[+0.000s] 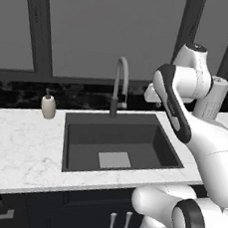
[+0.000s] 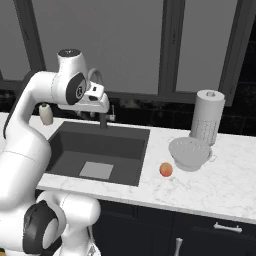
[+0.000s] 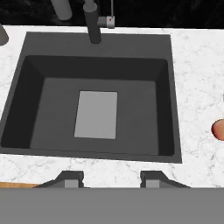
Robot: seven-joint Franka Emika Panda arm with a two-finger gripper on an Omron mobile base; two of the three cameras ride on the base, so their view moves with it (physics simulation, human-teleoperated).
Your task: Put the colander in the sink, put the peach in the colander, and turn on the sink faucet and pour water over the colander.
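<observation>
The gripper (image 3: pixel 111 179) hung above the sink (image 3: pixel 52 48), its two fingertips apart with bare counter (image 3: pixel 197 65) between them, gripping nothing. The sink held no dish, just its light grey drain plate (image 3: pixel 96 114). The colander (image 2: pixel 190 153) sat on the counter to the right of the sink, beside a paper towel roll (image 2: pixel 207 116) (standing upright), with the peach (image 2: pixel 166 170) just beside the colander. The faucet (image 1: pixel 120 84) stood behind the sink.
</observation>
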